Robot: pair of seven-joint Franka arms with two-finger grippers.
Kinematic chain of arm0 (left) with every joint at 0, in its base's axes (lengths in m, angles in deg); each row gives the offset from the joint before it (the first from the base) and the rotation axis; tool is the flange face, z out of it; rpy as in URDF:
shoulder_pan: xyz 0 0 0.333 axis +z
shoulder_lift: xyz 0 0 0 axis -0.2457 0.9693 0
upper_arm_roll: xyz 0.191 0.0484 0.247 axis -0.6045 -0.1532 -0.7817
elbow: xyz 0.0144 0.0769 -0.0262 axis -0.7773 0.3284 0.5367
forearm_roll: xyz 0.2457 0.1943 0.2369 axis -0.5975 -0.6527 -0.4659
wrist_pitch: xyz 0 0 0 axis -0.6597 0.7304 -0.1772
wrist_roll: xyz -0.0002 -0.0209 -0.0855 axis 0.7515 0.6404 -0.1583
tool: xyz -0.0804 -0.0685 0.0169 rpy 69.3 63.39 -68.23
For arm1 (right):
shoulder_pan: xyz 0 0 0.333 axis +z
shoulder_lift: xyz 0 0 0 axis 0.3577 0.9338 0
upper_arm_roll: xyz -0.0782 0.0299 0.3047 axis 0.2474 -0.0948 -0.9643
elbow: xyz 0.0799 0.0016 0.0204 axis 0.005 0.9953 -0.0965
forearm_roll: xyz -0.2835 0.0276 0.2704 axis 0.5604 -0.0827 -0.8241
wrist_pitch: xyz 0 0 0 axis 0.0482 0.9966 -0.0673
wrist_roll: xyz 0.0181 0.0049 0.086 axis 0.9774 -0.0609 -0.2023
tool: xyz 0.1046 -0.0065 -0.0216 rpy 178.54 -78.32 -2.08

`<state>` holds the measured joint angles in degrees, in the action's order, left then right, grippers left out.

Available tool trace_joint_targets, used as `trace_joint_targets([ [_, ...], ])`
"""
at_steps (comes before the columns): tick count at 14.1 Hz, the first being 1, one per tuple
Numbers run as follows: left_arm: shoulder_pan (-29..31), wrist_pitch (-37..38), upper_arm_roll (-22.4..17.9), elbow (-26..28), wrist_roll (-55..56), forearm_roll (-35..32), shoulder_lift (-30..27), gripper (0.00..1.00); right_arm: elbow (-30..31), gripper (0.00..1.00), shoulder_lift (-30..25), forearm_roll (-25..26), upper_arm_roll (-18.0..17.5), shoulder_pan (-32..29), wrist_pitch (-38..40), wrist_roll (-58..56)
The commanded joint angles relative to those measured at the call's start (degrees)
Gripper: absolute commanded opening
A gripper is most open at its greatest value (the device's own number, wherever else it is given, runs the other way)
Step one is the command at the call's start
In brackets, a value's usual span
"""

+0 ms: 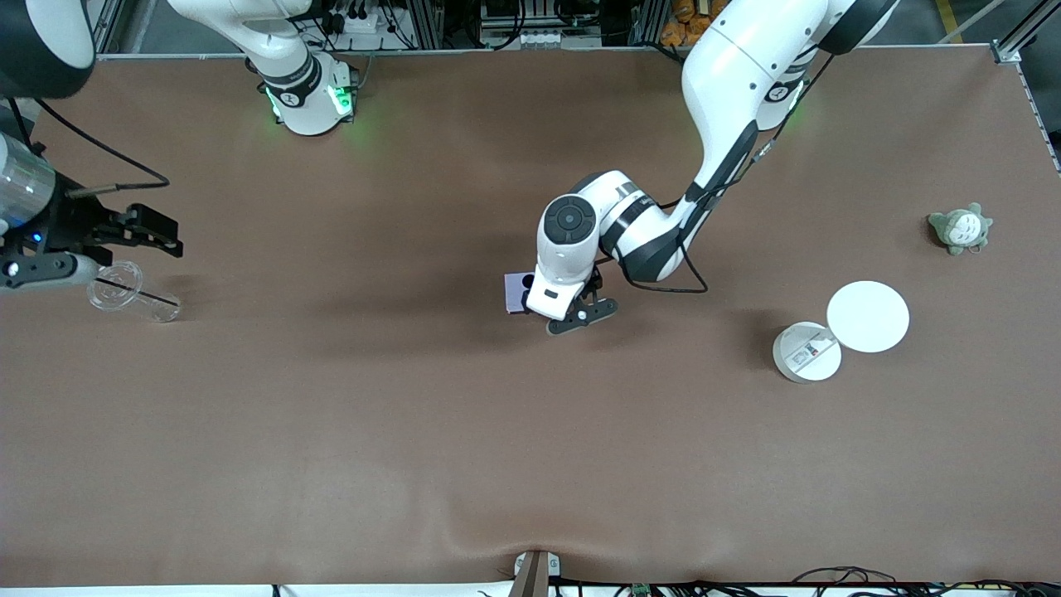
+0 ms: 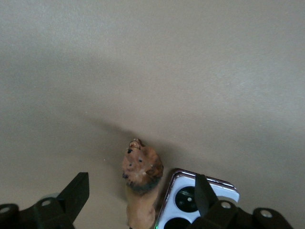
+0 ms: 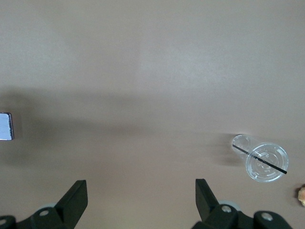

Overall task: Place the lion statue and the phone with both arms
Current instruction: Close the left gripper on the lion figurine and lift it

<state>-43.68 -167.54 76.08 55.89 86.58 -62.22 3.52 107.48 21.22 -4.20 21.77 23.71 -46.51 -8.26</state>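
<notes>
The lion statue (image 2: 141, 177), reddish-brown with a darker mane, sits on the table between the open fingers of my left gripper (image 2: 140, 193). The phone (image 2: 183, 200), pale lavender-white with two black camera circles, lies right beside it, and one finger (image 2: 204, 190) is over the phone's face. In the front view my left gripper (image 1: 574, 312) is low over the table's middle; it hides the lion and only a corner of the phone (image 1: 514, 292) shows. My right gripper (image 1: 170, 235) is open and empty, waiting at the right arm's end of the table; it also shows in the right wrist view (image 3: 140, 193).
A clear plastic cup (image 1: 133, 292) with a straw stands upright under my right gripper. Two round white discs (image 1: 868, 316) (image 1: 806, 351) and a grey-green-and-white plush (image 1: 960, 228) sit toward the left arm's end. The brown mat bulges at the near edge.
</notes>
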Motion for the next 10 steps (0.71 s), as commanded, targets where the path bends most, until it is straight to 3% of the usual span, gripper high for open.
trace_joint_targets([
  [1,-1.22,-0.23,-0.35,-0.87,2.55,-1.52,0.88,0.69,-2.02,1.0,-0.14,-0.02,-0.04,2.08,0.14,0.41],
  [5,-1.05,-0.23,-0.44,-0.7,2.55,-1.61,1.14,0.03,-2.73,1.0,-0.23,-0.11,-0.13,2.7,0.23,0.67],
  [10,2.45,0.39,-0.53,-0.87,-3.75,-4.51,-1.13,0.0,-2.29,1.0,-0.06,-0.11,-0.13,2.79,0.32,0.32],
])
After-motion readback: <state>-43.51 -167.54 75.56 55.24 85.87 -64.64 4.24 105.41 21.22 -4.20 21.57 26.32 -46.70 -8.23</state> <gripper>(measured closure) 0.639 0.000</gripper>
